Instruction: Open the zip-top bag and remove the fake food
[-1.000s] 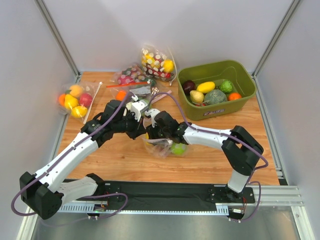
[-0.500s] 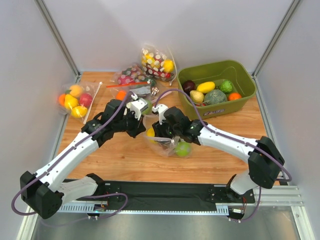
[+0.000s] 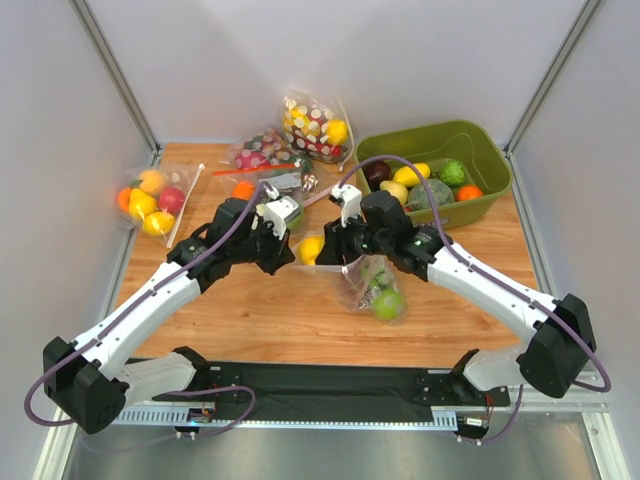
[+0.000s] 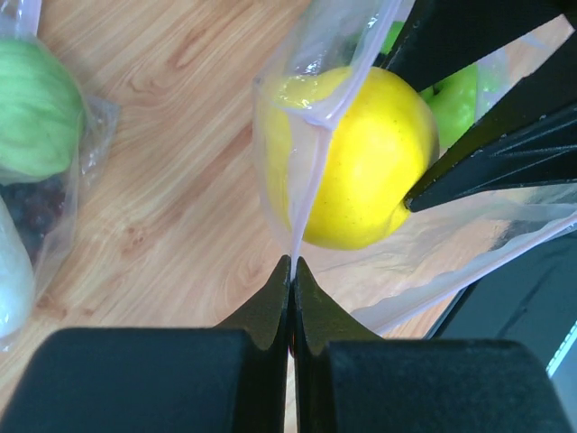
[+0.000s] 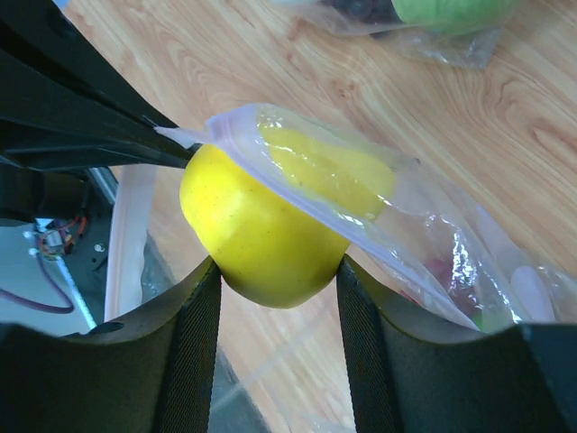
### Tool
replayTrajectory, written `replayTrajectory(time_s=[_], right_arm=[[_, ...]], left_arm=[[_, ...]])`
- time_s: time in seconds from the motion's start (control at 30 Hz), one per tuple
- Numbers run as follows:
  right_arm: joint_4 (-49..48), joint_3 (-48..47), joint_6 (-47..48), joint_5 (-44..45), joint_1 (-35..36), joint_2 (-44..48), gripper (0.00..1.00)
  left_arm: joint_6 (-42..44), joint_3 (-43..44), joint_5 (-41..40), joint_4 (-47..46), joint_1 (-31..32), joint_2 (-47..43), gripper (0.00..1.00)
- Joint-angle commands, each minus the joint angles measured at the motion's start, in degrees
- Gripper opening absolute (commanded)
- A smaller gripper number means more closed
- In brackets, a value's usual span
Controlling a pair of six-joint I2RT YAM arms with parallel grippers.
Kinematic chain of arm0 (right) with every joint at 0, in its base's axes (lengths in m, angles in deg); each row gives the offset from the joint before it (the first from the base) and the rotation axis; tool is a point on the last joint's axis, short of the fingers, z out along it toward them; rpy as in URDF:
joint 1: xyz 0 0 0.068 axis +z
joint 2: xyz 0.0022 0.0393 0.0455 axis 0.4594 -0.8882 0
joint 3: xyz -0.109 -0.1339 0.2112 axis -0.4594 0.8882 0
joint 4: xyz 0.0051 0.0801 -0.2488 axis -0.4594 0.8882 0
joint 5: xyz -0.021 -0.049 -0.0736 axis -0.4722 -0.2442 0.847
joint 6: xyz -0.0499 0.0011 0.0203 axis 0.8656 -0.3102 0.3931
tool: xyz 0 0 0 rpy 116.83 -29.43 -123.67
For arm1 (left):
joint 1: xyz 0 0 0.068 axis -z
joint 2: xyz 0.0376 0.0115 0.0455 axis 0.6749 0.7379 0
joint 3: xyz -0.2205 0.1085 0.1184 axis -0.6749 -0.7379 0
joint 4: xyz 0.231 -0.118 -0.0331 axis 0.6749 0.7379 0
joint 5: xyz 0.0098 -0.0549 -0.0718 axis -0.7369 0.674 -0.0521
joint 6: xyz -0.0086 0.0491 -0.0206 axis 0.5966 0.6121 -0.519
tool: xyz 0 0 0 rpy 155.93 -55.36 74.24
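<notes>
yellow plastic shows at the mouth of the zip-top bag (image 5: 397, 207). there the yellow fruit (image 5: 261, 225) sits half out, with a fold of clear film draped over its top. the right gripper (image 5: 275, 275) clasps that fruit between its two fingers, one touching each side. the left gripper (image 4: 291, 269) has its fingers pressed together on a thin edge of the bag's rim, and the film rises from that pinch.

from above, we see both grippers meeting near the middle of the wooden table (image 3: 250, 310). the bag trails from them toward the near right, and green fruits (image 3: 388, 304) lie in its closed end. at the far right stands a green bin (image 3: 478, 208) of other produce. along the far edge lie a polka-dotted bag (image 3: 312, 125) and a bag with a red zip strip (image 3: 262, 160). another clear bag of fruit (image 3: 148, 195) lies at the far left.
</notes>
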Motion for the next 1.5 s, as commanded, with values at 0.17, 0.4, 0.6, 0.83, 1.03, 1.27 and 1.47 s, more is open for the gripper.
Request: replayTrajectory(time_s=[0.17, 0.4, 0.6, 0.83, 1.03, 1.27, 1.47], right_arm=[[-11.62, 0.99, -8.26, -15.73, -4.19, 1.95, 0.18], [-14.55, -2.87, -11.52, -30.06, -7.00, -1.48, 0.19], [-14.01, -4.90, -11.70, -37.18, -9.11, -1.13, 0.18], [-24.28, -3.76, -18.19, -41.15, -9.91, 1.33, 0.18], [-33.52, -4.19, -26.02, -43.16, -10.79, 1.77, 0.18], [-25.46, -9.37, -19.45, -39.22, -10.09, 0.63, 0.18], [-19.48, -11.40, -14.69, -36.58, -9.82, -0.16, 0.17]], left_arm=[[0.49, 1.93, -1.34, 0.78, -0.47, 0.13, 0.00], [0.58, 1.93, -1.70, 0.78, -0.38, 0.04, 0.00], [0.75, 1.85, -2.05, 0.78, -0.47, -0.05, 0.00], [0.58, 1.93, -1.43, 0.87, -0.47, 0.48, 0.00], [0.66, 1.85, -1.87, 0.96, -0.38, 0.83, 0.00], [0.66, 1.76, -0.91, 0.70, -0.21, 1.10, 0.00], [0.75, 1.67, -1.87, 0.34, -0.03, 0.83, 0.00]])
